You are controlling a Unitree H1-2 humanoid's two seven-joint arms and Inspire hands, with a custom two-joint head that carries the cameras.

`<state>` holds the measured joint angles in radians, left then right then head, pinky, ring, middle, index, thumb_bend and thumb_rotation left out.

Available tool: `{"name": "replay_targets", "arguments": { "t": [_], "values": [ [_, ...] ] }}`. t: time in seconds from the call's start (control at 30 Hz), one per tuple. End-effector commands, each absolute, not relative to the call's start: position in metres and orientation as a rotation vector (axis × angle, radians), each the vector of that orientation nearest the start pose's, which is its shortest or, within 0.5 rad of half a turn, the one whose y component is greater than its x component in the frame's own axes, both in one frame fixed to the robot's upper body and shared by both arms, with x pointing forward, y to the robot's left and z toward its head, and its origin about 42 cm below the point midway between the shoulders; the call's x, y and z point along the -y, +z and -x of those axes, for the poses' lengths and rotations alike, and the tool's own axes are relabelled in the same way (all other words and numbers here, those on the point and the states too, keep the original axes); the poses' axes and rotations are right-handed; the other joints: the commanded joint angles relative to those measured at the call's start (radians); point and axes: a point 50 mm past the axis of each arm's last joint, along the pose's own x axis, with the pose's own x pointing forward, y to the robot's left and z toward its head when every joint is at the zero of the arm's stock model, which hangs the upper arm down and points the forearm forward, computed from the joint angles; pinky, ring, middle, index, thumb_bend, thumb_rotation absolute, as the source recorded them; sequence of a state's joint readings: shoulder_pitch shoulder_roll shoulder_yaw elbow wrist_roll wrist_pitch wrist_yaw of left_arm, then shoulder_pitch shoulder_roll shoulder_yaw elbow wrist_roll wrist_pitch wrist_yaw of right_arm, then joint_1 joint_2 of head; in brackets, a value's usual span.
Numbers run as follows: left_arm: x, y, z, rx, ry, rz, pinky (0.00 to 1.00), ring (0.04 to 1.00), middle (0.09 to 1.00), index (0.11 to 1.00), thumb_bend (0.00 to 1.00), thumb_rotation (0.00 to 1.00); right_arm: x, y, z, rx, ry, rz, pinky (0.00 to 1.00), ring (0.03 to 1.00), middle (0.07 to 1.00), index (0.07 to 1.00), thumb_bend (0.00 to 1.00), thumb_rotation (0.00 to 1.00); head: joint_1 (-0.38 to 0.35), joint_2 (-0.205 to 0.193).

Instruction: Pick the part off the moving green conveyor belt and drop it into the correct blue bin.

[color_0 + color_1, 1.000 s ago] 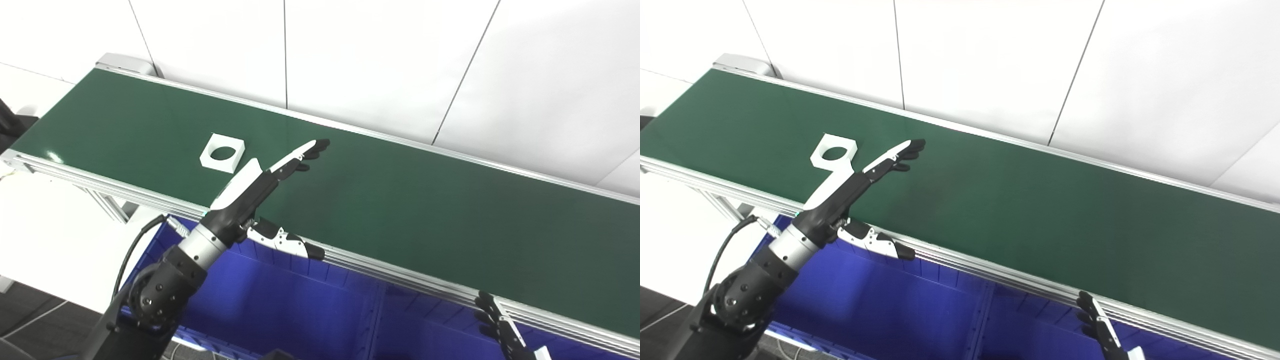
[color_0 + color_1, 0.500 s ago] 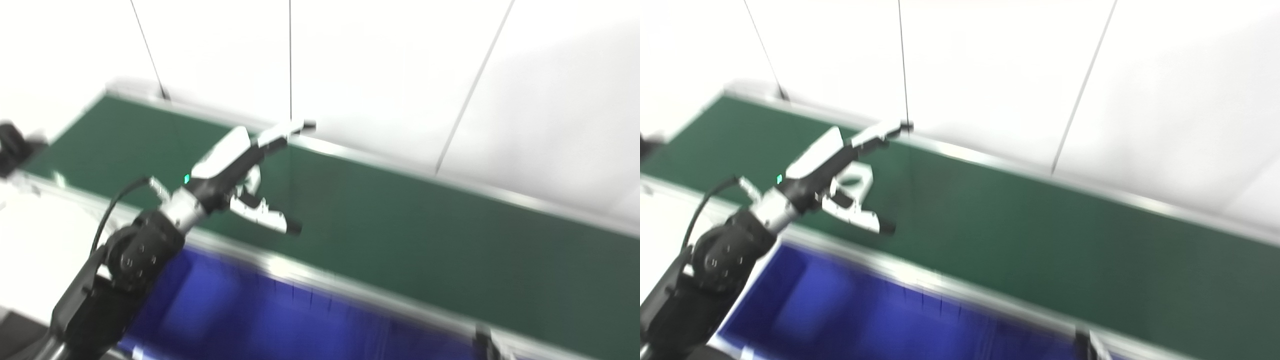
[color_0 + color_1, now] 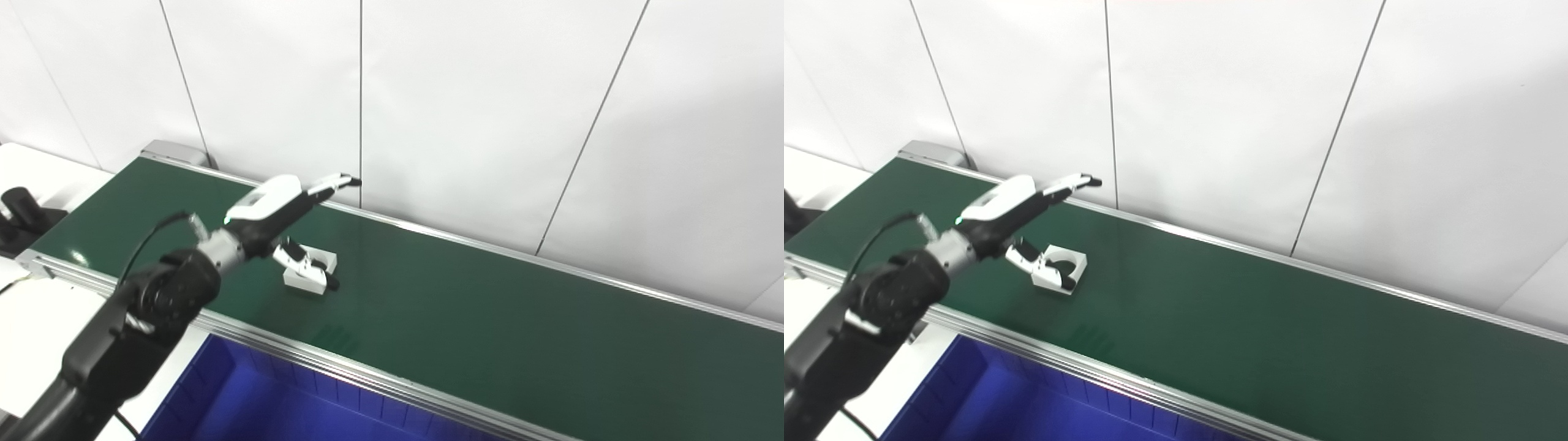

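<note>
A white square part with a round hole (image 3: 1061, 271) lies flat on the green conveyor belt (image 3: 1249, 306), left of the middle. My left hand (image 3: 1020, 211) hovers over the part with fingers stretched out toward the far wall and the thumb hanging down in front of the part's near side. The hand is open and holds nothing. The part also shows in the left eye view (image 3: 312, 272), partly hidden by the thumb. My right hand is out of view.
A blue bin (image 3: 1041, 404) sits below the belt's near rail (image 3: 1127, 383). White wall panels stand behind the belt. A black object (image 3: 21, 211) rests on a white surface at far left.
The camera has tilted up, so the whole picture shifted. My left hand has risen and reached over the part. The part has travelled right along the belt. The right hand has left the picture.
</note>
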<state>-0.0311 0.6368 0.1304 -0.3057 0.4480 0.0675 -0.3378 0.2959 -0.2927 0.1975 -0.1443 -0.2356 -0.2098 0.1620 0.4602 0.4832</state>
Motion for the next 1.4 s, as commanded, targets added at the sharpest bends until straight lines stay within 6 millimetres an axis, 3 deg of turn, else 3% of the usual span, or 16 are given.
{"name": "replay_targets", "arguments": {
  "t": [0.0, 0.33, 0.8, 1.13, 1.37],
  "values": [
    [-0.389, 0.258, -0.292, 0.152, -0.125, -1.169, 0.84, 0.932, 0.965, 0.934, 0.86, 0.21, 0.248, 0.086, -0.175, 0.090, 0.405, 0.452, 0.74, 0.805, 0.848, 0.884, 0.86, 0.00, 0.000, 0.000],
    [-0.401, 0.235, -0.310, 0.051, -0.157, -1.212, 0.82, 0.895, 0.935, 0.906, 0.95, 0.14, 0.249, 0.087, -0.175, 0.107, 0.396, 0.432, 0.73, 0.785, 0.832, 0.874, 0.86, 0.00, 0.001, 0.004],
    [-0.382, 0.201, -0.314, -0.022, -0.257, -1.236, 0.83, 0.916, 0.952, 0.926, 0.95, 0.16, 0.251, 0.088, -0.173, 0.119, 0.392, 0.418, 0.72, 0.781, 0.828, 0.871, 0.86, 0.00, 0.002, 0.014],
    [-0.365, 0.177, -0.323, 0.018, -0.203, -1.248, 0.85, 0.908, 0.942, 0.916, 0.88, 0.14, 0.250, 0.091, -0.170, 0.121, 0.388, 0.419, 0.73, 0.779, 0.820, 0.870, 0.87, 0.00, -0.003, 0.017],
    [-0.361, 0.164, -0.333, 0.043, -0.159, -1.248, 0.84, 0.894, 0.929, 0.905, 0.80, 0.06, 0.248, 0.092, -0.169, 0.122, 0.385, 0.417, 0.72, 0.776, 0.822, 0.870, 0.87, 0.00, -0.006, 0.017]
  ]
}}
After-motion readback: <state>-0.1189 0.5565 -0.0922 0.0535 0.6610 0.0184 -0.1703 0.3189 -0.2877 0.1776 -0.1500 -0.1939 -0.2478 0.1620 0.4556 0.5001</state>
